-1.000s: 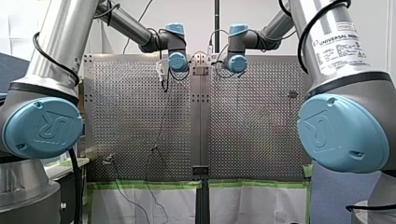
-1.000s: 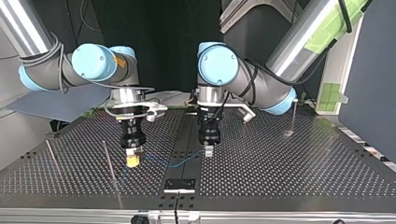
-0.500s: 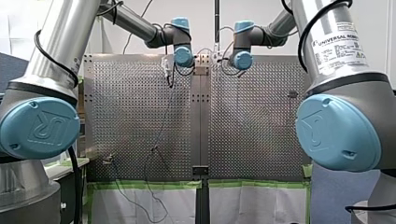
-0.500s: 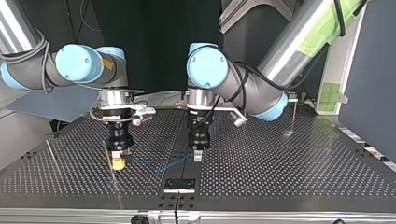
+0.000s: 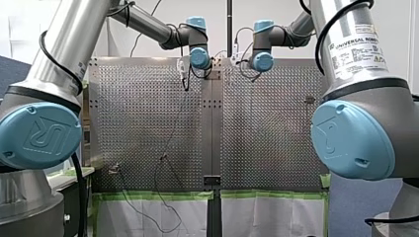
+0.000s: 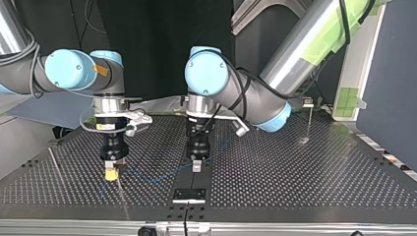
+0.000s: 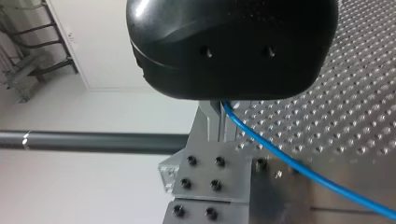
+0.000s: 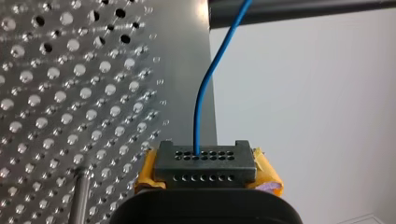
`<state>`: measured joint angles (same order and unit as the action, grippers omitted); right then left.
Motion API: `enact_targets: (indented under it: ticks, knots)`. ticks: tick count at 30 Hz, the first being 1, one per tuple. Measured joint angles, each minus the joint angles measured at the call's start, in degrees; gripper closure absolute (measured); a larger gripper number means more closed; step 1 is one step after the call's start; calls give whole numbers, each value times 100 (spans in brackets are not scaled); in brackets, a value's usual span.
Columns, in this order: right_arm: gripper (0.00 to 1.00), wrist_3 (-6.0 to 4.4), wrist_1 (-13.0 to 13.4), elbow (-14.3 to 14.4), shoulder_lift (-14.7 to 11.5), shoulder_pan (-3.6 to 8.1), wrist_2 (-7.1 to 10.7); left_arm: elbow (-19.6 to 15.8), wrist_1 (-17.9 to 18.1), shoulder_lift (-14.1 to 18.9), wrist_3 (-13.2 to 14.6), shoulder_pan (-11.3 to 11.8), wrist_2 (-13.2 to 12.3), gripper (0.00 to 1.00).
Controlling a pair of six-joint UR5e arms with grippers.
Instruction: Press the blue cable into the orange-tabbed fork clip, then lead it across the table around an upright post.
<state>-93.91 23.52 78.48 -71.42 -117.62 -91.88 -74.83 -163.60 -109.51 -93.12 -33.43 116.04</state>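
In the top view my right gripper (image 6: pixel 111 173), with yellow pads, hangs just above the table beside a thin upright post (image 6: pixel 123 199). My left gripper (image 6: pixel 196 166), black, hangs over the table's middle seam. The blue cable (image 6: pixel 157 177) sags between them just above the table. In the left wrist view my left gripper (image 7: pixel 223 109) is shut on the blue cable (image 7: pixel 289 167), which runs away over the perforated plate. In the right wrist view my right gripper (image 8: pixel 205 165) is shut on the blue cable (image 8: pixel 201 107), and a post (image 8: pixel 80 196) stands beside it. No orange-tabbed clip can be made out.
Two more upright posts stand in the top view, one at its left (image 6: pixel 55 164) and one at its far right (image 6: pixel 309 120). A black bracket (image 6: pixel 189 194) sits on the seam near the table's edge. In the front view the cable (image 5: pixel 173 133) trails over the table's near edge.
Both grippers have moved toward the top view's left and a little nearer its camera, carrying the cable between them. My right gripper now stands beside the thin post.
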Motion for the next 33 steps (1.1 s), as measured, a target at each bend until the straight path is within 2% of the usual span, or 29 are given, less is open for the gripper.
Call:
enact_targets:
  ticks: [11,18,33]
  knots:
    - [100,-24,-118,4,-35,119,19,511,-179,-347,9,-222,17,98]
    - [100,-116,-137,2,-63,214,56,805,-287,-428,13,-286,18,98]
    - [100,-212,-266,5,-71,495,168,1102,-430,-618,36,-434,-3,98]
